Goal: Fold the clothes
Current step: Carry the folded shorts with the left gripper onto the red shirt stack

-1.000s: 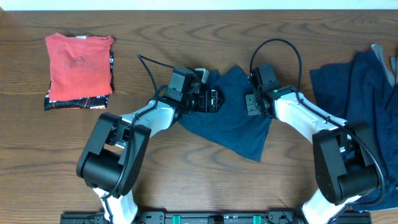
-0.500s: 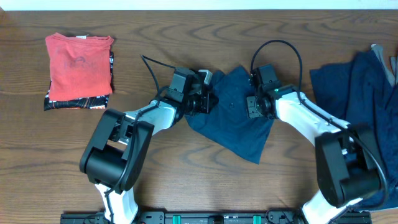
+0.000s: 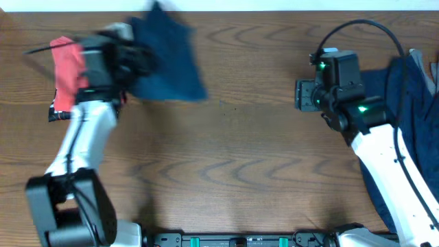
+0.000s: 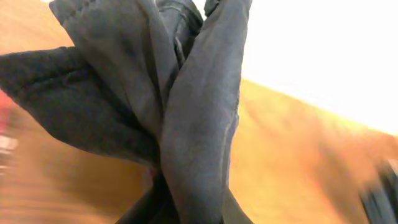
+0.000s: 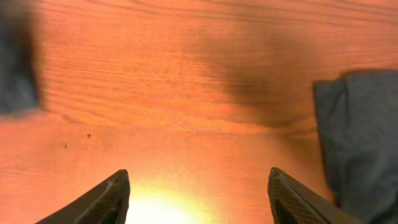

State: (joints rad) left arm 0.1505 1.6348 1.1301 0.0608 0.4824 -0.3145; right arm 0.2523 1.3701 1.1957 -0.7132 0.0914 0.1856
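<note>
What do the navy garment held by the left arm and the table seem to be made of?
The navy garment looks like soft, matte woven cloth, perhaps cotton: it hangs in loose folds. The table looks like wood or wood-look laminate: dark grain lines run across it.

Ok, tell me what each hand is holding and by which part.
Left hand grips the navy garment by a bunched fold; which part of the garment that is cannot be told. Right hand is open and holds nothing.
</note>
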